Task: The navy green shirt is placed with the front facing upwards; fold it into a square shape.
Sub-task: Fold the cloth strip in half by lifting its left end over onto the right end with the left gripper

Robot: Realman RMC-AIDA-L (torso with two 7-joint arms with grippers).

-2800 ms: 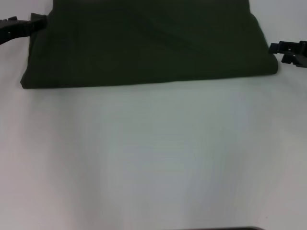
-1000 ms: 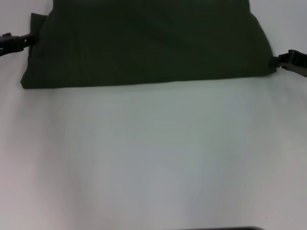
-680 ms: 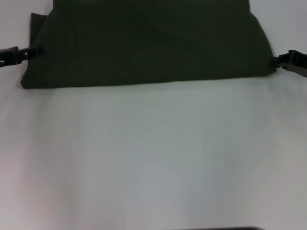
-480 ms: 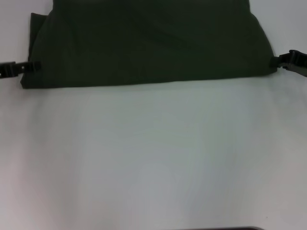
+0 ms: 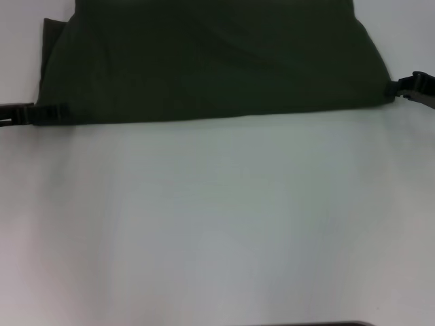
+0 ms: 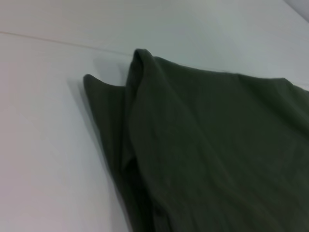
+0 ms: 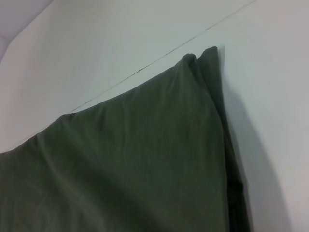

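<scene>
From my remote station I see the navy green shirt (image 5: 217, 61) lying partly folded on the white bench (image 5: 217, 224), plain side up with no lettering showing, its near edge a straight fold running across the far half of the bench. My left gripper (image 5: 51, 113) sits low at the shirt's near left corner, its tip touching the cloth, and my right gripper (image 5: 401, 87) sits at the shirt's near right corner, just at the edge. The left gripper is open and the right one is shut, though I cannot tell whether the right one is clenched on fabric. The left wrist view shows the shirt's layers stacked unevenly on that side, one lower layer sticking out beyond the upper fold; the right wrist view shows a tidier stacked edge. My worry is that a pinch at the left corner would catch only the top layer, so the lower ones would stay behind and the fold would open or skew. The two grippers also sit at slightly different depths along the shirt's edge, so lifting together could drag the cloth crooked and spoil the square.
</scene>
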